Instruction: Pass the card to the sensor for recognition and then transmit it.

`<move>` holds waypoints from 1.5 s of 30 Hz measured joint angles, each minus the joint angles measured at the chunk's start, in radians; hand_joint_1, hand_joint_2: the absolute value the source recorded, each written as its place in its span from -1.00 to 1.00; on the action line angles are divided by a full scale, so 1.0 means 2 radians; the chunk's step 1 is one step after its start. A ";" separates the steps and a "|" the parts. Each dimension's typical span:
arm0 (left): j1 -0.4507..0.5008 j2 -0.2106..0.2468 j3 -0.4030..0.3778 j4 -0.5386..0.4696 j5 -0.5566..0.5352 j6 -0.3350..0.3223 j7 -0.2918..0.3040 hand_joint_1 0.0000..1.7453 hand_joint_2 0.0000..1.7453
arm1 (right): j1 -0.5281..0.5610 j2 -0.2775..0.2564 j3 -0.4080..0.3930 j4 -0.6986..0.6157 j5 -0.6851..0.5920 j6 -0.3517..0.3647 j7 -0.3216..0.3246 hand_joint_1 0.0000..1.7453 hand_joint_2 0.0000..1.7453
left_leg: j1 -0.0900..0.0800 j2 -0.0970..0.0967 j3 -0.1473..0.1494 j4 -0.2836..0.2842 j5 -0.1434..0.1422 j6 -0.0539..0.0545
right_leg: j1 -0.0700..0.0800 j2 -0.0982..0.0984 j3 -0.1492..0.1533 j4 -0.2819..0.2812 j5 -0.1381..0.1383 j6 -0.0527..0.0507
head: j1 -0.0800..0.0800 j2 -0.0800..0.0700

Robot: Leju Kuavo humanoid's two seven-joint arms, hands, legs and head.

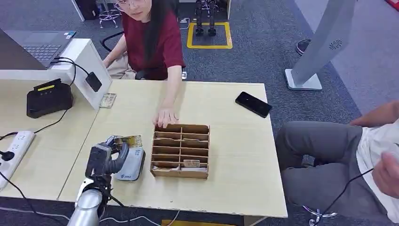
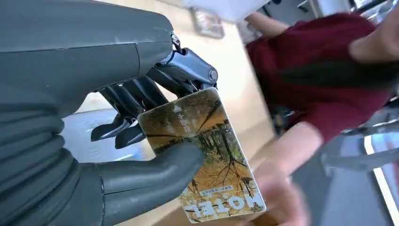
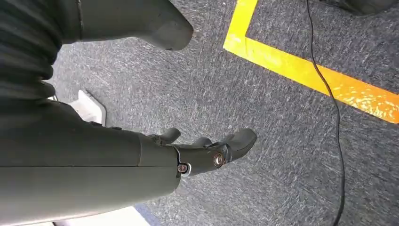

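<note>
We see our left hand point(image 1: 109, 157) pinching a glossy rectangular card point(image 2: 203, 155), thumb against dark fingers, above the rounded grey sensor point(image 1: 132, 164) | slotted wooden organizer point(image 1: 180, 150) beside it, a person's hand point(image 1: 165, 117) touching its far edge | wrist view reveals card's autumn-tree print | right hand point(image 3: 207, 153) hangs over speckled carpet, fingers apart, holding nothing

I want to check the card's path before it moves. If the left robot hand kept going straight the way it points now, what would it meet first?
Probably the grey sensor on the table: the left robot hand holds the card right at it. Whether they already touch is unclear; the wooden organizer lies beyond.
</note>
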 joint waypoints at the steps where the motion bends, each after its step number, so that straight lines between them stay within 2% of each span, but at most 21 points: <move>1: -0.003 0.000 0.004 -0.010 0.019 -0.004 -0.001 1.00 1.00 | 0.000 0.000 0.000 0.000 0.001 0.000 0.000 -1.00 1.00 | 0.000 0.000 0.000 0.000 0.000 0.000 | 0.000 0.000 0.000 0.000 0.000 0.000 | 0.000 0.000; 4: -0.022 0.000 0.013 -0.036 0.062 0.000 -0.002 1.00 1.00 | 0.000 0.000 0.000 0.000 0.009 0.002 0.005 -1.00 1.00 | 0.000 0.000 0.000 0.000 0.001 0.000 | 0.000 0.000 0.000 0.000 0.000 0.000 | 0.000 0.000; 9: -0.076 0.013 0.022 -0.048 0.065 0.027 -0.005 1.00 1.00 | -0.003 0.000 0.000 0.000 0.018 0.010 0.009 -1.00 1.00 | 0.000 0.000 0.000 0.000 0.001 -0.001 | 0.000 0.000 0.000 0.000 0.001 0.000 | 0.000 0.000; 14: -0.105 0.024 0.024 -0.048 0.044 0.045 -0.017 1.00 1.00 | -0.003 0.000 0.000 0.000 0.020 0.011 0.010 -1.00 1.00 | 0.000 0.000 0.000 0.000 0.001 -0.001 | 0.000 0.000 0.000 0.000 0.001 0.000 | 0.000 0.000; 15: -0.108 0.026 0.023 -0.048 0.023 0.060 -0.021 1.00 1.00 | -0.003 0.000 0.000 0.000 0.023 0.012 0.010 -1.00 1.00 | 0.000 0.000 0.000 0.000 0.001 -0.001 | 0.000 0.000 0.000 0.000 0.001 0.000 | 0.000 0.000; 17: -0.114 0.031 0.023 -0.047 -0.063 0.112 -0.024 1.00 1.00 | -0.004 0.000 0.001 0.000 0.032 0.016 0.010 -1.00 1.00 | 0.000 0.000 0.000 0.000 0.001 -0.001 | 0.000 0.000 -0.001 0.000 0.001 0.000 | 0.000 0.000; 20: -0.140 0.043 0.023 -0.026 -0.205 0.191 -0.022 1.00 1.00 | -0.006 0.000 0.004 0.000 0.047 0.023 0.009 -1.00 1.00 | 0.000 0.000 -0.001 0.000 0.002 -0.001 | 0.000 0.000 -0.001 0.000 0.001 0.000 | 0.000 0.000; 22: -0.161 0.054 0.022 0.003 -0.336 0.250 -0.005 1.00 1.00 | -0.008 0.000 0.007 0.000 0.055 0.022 0.004 -1.00 1.00 | 0.000 0.000 -0.001 0.000 0.002 -0.001 | 0.000 0.000 -0.001 0.000 0.002 0.000 | 0.000 0.000; 23: -0.169 0.058 0.022 0.012 -0.403 0.270 0.004 1.00 1.00 | -0.009 0.000 0.009 0.000 0.056 0.021 0.002 -1.00 1.00 | 0.000 0.000 -0.001 0.000 0.002 -0.001 | 0.000 0.000 -0.001 0.000 0.002 0.000 | 0.000 0.000; 25: -0.182 0.064 0.024 0.020 -0.553 0.287 0.018 1.00 1.00 | -0.009 -0.001 0.013 0.000 0.058 0.021 -0.002 -1.00 1.00 | 0.000 0.000 -0.001 0.000 0.002 -0.001 | 0.000 0.000 -0.001 0.000 0.002 0.000 | 0.000 0.000; 26: -0.186 0.066 0.024 0.023 -0.592 0.288 0.022 1.00 1.00 | -0.010 -0.001 0.015 0.000 0.058 0.021 -0.003 -1.00 1.00 | 0.000 0.000 -0.001 0.000 0.002 -0.001 | 0.000 0.000 -0.001 0.000 0.002 0.000 | 0.000 0.000; 28: -0.192 0.068 0.024 0.030 -0.621 0.289 0.026 1.00 1.00 | -0.012 -0.001 0.018 0.000 0.058 0.020 -0.002 -1.00 1.00 | 0.000 0.001 -0.001 0.000 0.002 -0.001 | 0.000 0.001 -0.001 0.000 0.002 0.000 | 0.000 0.000; 38: -0.211 0.064 0.024 0.054 -0.633 0.289 0.030 1.00 1.00 | -0.014 -0.003 0.019 0.000 0.059 0.023 0.003 -1.00 1.00 | 0.000 0.001 -0.002 0.000 0.002 -0.001 | 0.000 0.001 -0.002 0.000 0.002 0.000 | 0.000 0.000; 39: -0.211 0.064 0.024 0.056 -0.630 0.289 0.029 -1.00 1.00 | -0.014 -0.004 0.019 0.000 0.059 0.022 0.003 -1.00 1.00 | 0.000 0.001 -0.002 0.000 0.002 -0.001 | 0.000 0.001 -0.003 0.000 0.002 0.000 | 0.000 0.000; 45: -0.214 0.056 0.024 0.083 -0.549 0.289 -0.013 -1.00 1.00 | -0.014 -0.004 0.019 -0.001 0.058 0.026 0.013 -1.00 1.00 | 0.000 0.001 -0.002 0.000 0.002 -0.001 | 0.000 0.001 -0.003 0.000 0.002 0.000 | 0.000 0.000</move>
